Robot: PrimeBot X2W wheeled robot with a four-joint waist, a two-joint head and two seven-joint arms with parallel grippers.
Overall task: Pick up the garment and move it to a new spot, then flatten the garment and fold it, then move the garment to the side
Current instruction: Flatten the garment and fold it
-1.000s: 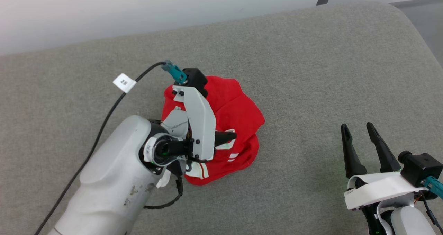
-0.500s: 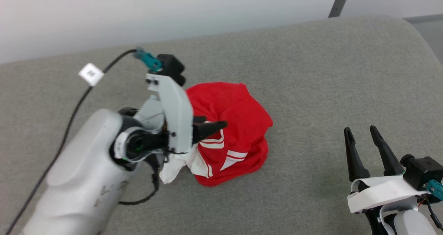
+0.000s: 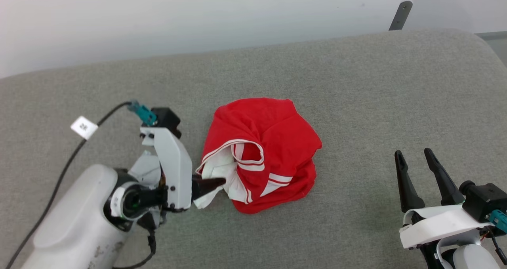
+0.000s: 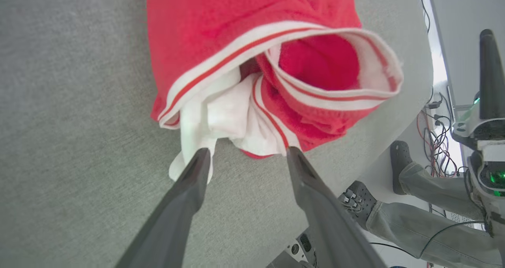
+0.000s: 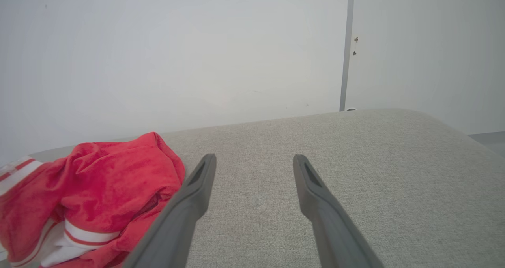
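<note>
The garment (image 3: 273, 138) lies in a crumpled red heap mid-surface, with white panels and red-and-white striped trim showing on its near left side. My left gripper (image 3: 216, 182) sits at the heap's lower left edge. In the left wrist view its jaws (image 4: 248, 152) stand open, tips just short of the white fabric (image 4: 229, 118), nothing between them. My right gripper (image 3: 413, 154) is open and empty at the lower right, well apart from the garment (image 5: 98, 181). The right wrist view has its fingers (image 5: 254, 157) over bare cushion.
The grey fabric surface (image 3: 376, 82) has rounded edges, and a white wall rises behind it. A dark post (image 3: 400, 15) stands past the far right corner. Below the surface's edge, the left wrist view shows a person's legs and shoes (image 4: 414, 216) and floor cables (image 4: 434, 122).
My left gripper opened, let go of the garment and drew back toward its lower left edge. The garment settled with its striped trim uncovered. The head camera shifted; the right gripper stayed open.
</note>
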